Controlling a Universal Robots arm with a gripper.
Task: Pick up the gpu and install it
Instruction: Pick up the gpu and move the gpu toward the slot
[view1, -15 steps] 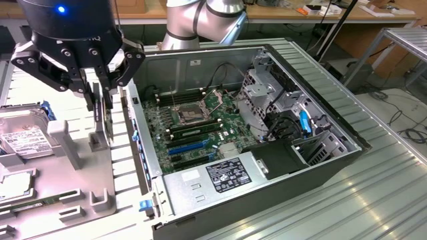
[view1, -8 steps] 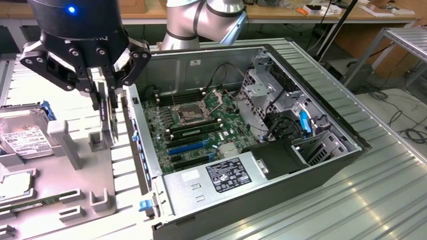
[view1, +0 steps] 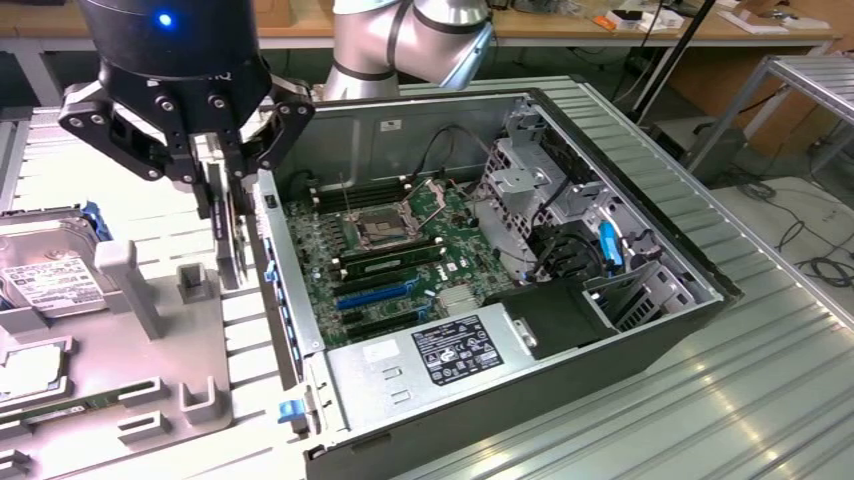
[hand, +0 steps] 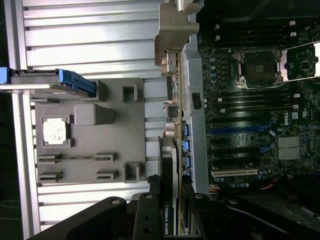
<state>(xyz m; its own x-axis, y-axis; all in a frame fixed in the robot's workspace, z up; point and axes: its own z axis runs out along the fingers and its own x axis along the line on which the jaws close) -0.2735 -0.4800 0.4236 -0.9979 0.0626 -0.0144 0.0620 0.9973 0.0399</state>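
Observation:
The gpu (view1: 234, 238) is a thin black card seen edge-on, hanging upright just outside the side wall of the open computer case (view1: 667, 235) on the exterior view's left. My gripper (view1: 222, 170) is shut on its upper edge. In the wrist view the gpu (hand: 170, 150) runs away from the gripper (hand: 172, 200), and its silvery metal bracket (hand: 172, 30) is at the far end. The card is above the grey parts holder (view1: 174, 340) and clear of it. The motherboard (view1: 387, 235) lies inside the case, with blue expansion slots (view1: 374, 295) showing.
A silver hard drive (view1: 47, 275) with a white label stands in the holder at the exterior view's left. A processor chip (hand: 55, 131) sits in a holder pocket. The power supply (view1: 447, 350) fills the case's near end. Cables and a drive cage (view1: 561, 200) crowd the far side.

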